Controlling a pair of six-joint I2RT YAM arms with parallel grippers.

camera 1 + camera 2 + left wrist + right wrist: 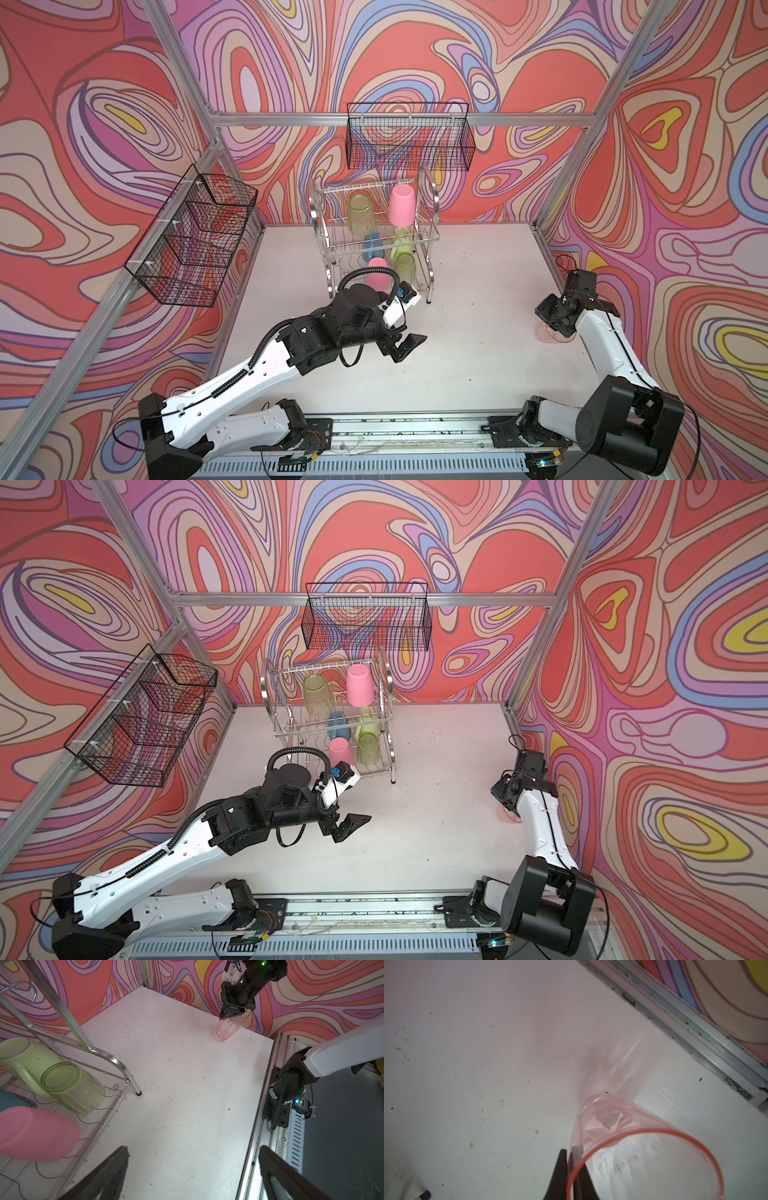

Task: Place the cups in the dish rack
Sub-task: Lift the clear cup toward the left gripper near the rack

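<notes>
We clamp the right claw [569, 1150] on the rim of the pinkish cup [633, 1126], 1 finger inside, for an upright lift from the table [187, 1084] beneath. The left claw [409, 347] hangs wide, empty, near the dish rack [112, 1060].

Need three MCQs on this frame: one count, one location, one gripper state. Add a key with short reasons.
1. How many cups sit in the dish rack?
A) four B) seven C) six

2. Where is the clear pinkish cup?
A) on the rack's upper tier B) upright on the table, near its right edge C) in a black basket

3. The left gripper is:
A) open and empty B) shut on a mug C) shut on a pink tumbler

Key:
1 C: two cups on the upper tier, four on the lower.
2 B: it stands on the table with the right gripper shut on its rim.
3 A: its fingers stand wide apart over bare table.
</notes>
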